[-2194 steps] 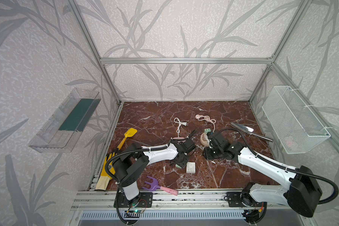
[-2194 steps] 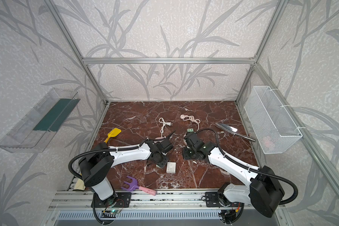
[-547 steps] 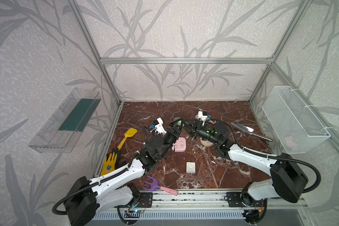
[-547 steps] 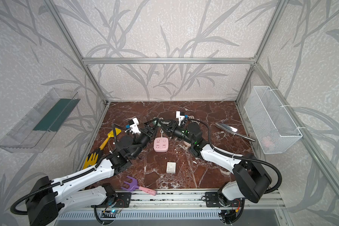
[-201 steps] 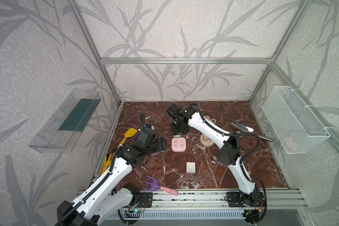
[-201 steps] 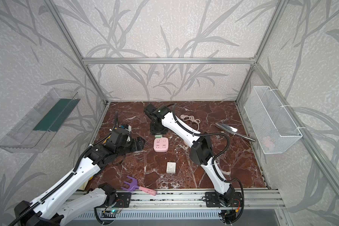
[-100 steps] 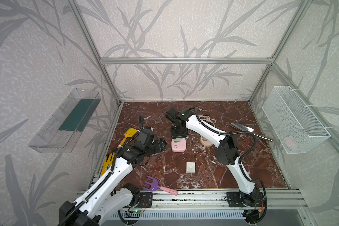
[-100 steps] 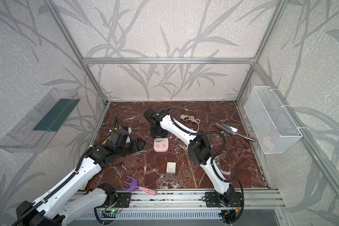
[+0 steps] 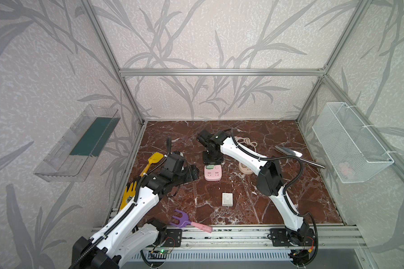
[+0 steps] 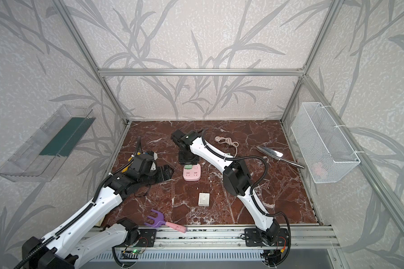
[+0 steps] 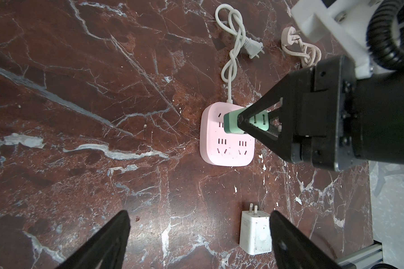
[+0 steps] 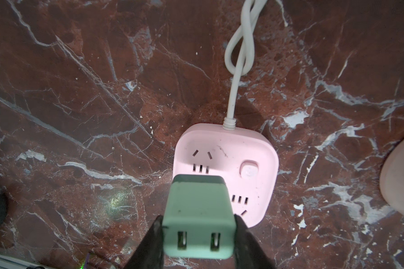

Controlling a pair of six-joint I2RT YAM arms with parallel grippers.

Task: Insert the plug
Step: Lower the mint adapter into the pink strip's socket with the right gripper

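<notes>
The right gripper point(image 12: 198, 235) has its two black fingers point(image 12: 153, 237) pressed on the sides of the green plug point(image 12: 197, 205), so it has hold of it. The gap between the fingers is just as wide as the plug. In both top views this gripper points down at the 12 o'clock end of the pink socket box point(image 9: 212, 173). The green plug sits right on top of that end. I cannot tell if its pins are in the holes. The box lies flat near the middle of the brown table point(image 9: 289, 193). A white cord point(image 11: 230, 58) comes out of one side of the box and makes a loose knot.

The left gripper point(image 11: 200, 228) is at 9 o'clock from the box, near it but not touching. Its fingers are spread wide and there is nothing between them. A white charger point(image 11: 254, 233) lies flat on the table at 5 o'clock from the box, a little way off. A purple rake point(image 9: 183, 219) lies at 7 o'clock, by the front edge. A wire basket point(image 9: 350, 144) hangs on the wall at 3 o'clock.
</notes>
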